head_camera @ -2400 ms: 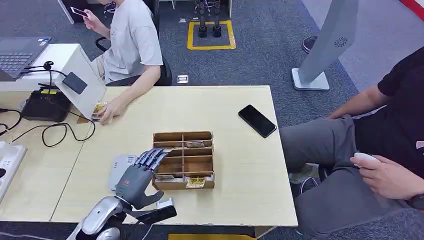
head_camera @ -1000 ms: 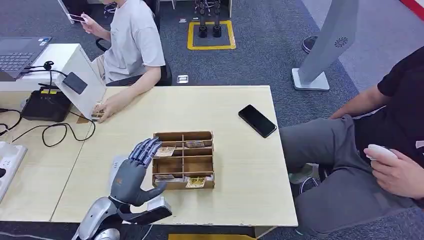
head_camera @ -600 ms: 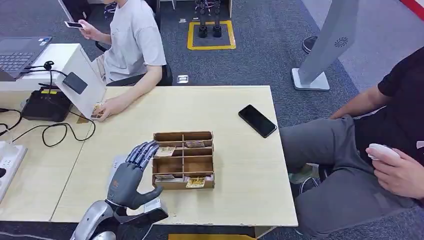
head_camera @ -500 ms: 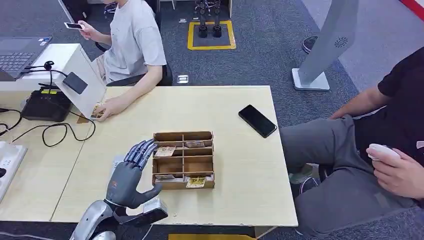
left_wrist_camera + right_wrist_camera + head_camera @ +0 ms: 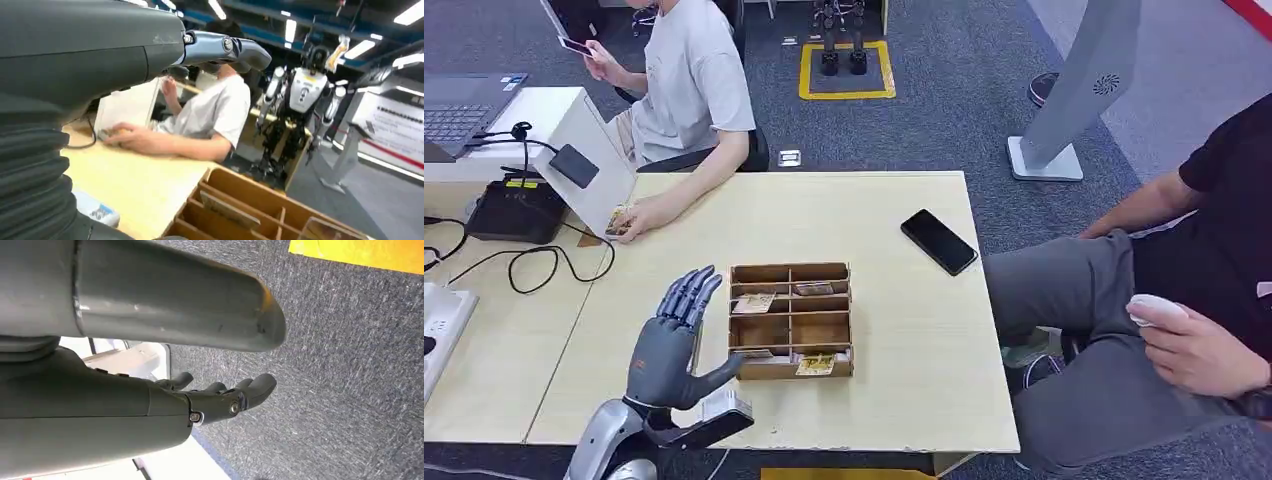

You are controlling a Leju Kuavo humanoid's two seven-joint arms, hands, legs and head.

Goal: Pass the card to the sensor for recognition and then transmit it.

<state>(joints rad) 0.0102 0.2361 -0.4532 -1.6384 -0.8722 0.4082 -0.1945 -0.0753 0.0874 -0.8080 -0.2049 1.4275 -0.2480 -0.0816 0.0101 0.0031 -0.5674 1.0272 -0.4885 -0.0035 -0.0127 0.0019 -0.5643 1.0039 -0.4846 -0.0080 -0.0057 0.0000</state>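
The robot's left hand hovers over the pale wooden worktop, its fingers spread and holding nothing, just beside the brown wooden compartment tray. A yellowish card lies in a right compartment of that tray. The right hand hangs above grey carpet, fingers loosely extended and empty.

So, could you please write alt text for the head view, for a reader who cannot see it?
The robot's left hand hovers open, fingers spread, just left of a wooden divided box holding cards on a light table. A seated person rests a hand near a white sensor stand; a black phone lies to the right.
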